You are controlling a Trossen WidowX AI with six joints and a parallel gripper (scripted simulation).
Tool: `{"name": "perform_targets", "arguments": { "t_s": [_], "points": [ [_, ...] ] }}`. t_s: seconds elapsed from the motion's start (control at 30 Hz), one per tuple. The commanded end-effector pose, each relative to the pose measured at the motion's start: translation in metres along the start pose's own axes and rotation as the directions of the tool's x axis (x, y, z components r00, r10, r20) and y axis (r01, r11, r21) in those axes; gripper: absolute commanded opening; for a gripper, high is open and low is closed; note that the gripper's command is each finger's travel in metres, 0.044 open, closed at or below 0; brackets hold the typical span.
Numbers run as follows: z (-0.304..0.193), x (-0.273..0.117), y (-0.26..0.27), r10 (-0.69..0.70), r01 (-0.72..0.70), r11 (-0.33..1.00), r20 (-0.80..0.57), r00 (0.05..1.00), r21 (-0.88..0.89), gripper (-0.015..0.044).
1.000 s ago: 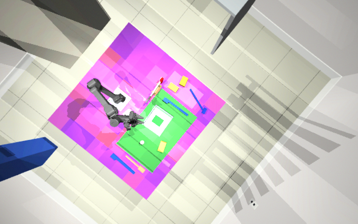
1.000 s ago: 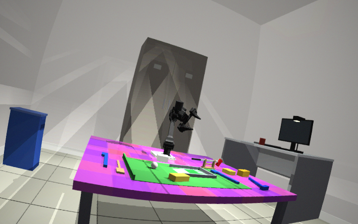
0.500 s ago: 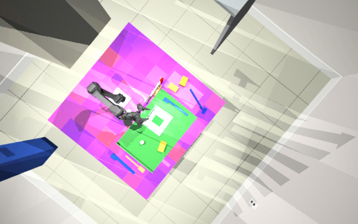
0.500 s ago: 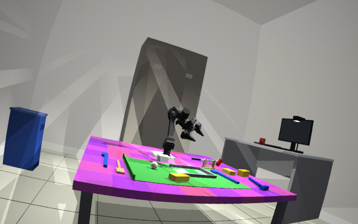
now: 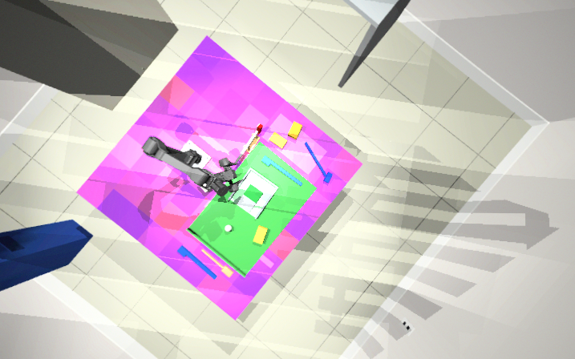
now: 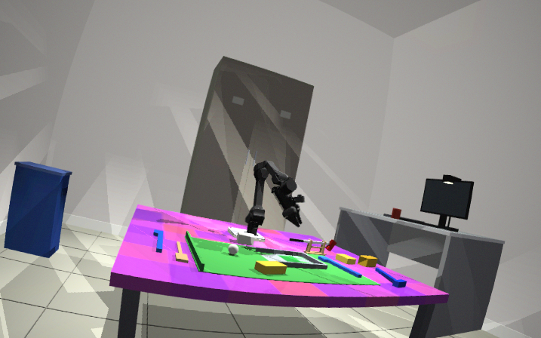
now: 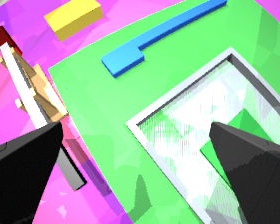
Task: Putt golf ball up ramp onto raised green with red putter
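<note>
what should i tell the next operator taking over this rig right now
Gripper: open, holding nothing, hanging above the near edge of the green mat, pointed down toward the table.
Red putter: lying on a small wooden stand on the pink table just off the mat's edge, red head at the far end; untouched.
Golf ball: on the flat mat, away from the raised green.
Done: gripper moved closer to the putter, none of the task steps.
Left: grasp the putter, line up behind the ball, putt it up the ramp onto the green.
</note>
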State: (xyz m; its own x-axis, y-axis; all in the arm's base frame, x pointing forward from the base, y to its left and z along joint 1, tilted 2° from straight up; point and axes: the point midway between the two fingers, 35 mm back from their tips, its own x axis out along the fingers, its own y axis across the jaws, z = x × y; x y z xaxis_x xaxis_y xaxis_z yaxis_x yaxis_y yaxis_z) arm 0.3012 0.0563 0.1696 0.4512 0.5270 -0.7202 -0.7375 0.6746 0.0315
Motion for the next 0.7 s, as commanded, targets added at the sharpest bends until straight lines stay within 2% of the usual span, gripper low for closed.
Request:
{"name": "perform_targets", "arguments": {
  "t_s": [0.0, 0.67],
  "points": [
    [-0.053, 0.0287, 0.0537, 0.223, -0.343, 0.814, -0.293, 0.93, -0.469, 0.044],
    [-0.0582, 0.0359, 0.0593, 0.234, -0.365, 0.791, -0.308, 0.922, -0.491, 0.044]
  ]
}}
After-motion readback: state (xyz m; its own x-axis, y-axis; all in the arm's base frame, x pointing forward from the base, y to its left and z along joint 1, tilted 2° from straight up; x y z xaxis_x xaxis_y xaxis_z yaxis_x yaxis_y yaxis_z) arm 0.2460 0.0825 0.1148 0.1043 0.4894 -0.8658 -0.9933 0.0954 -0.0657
